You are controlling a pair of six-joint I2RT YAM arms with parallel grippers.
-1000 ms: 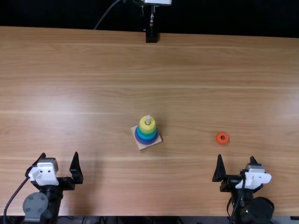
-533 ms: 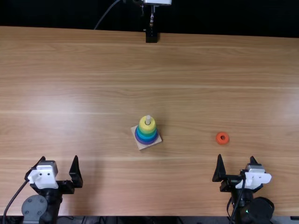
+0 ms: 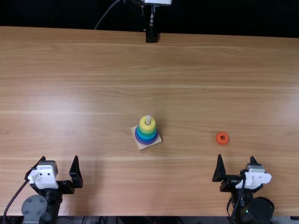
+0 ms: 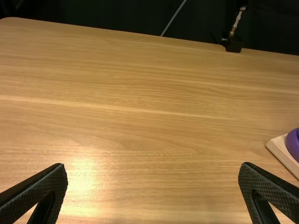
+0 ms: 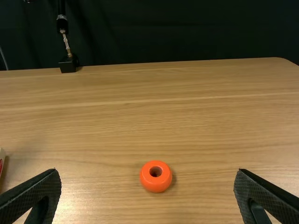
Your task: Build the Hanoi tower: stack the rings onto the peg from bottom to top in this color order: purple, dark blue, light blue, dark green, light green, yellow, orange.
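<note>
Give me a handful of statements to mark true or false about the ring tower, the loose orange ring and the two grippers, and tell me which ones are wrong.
1. The orange ring lies on the table, off the peg. True.
2. The purple ring is the top ring of the stack. False: the purple ring is at the bottom, and the yellow ring is on top.
3. The left gripper is open. True.
4. The right gripper is holding the orange ring. False: the right gripper is open and the ring lies on the table.
5. The orange ring is nearer the right gripper than the left. True.
</note>
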